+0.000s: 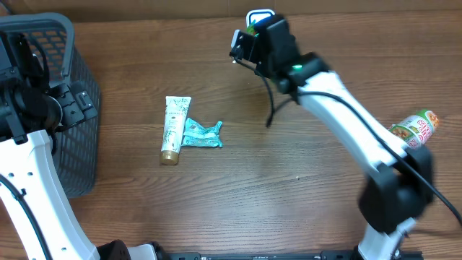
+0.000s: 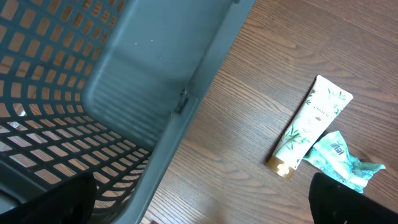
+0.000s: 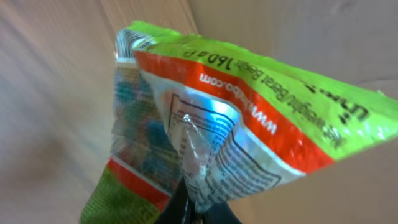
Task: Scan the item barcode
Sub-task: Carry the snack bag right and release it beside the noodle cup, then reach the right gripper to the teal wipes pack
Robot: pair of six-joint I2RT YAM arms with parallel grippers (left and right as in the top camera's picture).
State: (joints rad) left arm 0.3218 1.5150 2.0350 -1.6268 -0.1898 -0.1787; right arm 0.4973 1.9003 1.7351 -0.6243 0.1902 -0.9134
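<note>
1. Overhead view: the right arm reaches to 12 o'clock on the table (image 1: 289, 188). The right gripper (image 1: 249, 45) is just beside a blue-rimmed white object (image 1: 260, 14) at the far edge.
2. The right gripper is closed on the snack packet (image 3: 249, 118), pinching a crumpled seam at the packet's 6 o'clock.
3. Right wrist view: the packet fans upward from the fingers (image 3: 186, 208). Its widest span runs from about 8 o'clock to 3 o'clock, and its print slopes down towards 4 o'clock.
4. From overhead only a green sliver of the packet shows, so I cannot tell its long axis there.
5. The left gripper (image 2: 211, 214) hangs with its jaws spread wide and nothing between them, over the rim of the basket (image 1: 79, 144) at 9 o'clock.
6. A tube (image 1: 175, 128) lies along 12–6, cap at 6, touching a teal sachet (image 1: 203, 134).
7. A printed container (image 1: 416, 130) sits at 3 o'clock.
</note>
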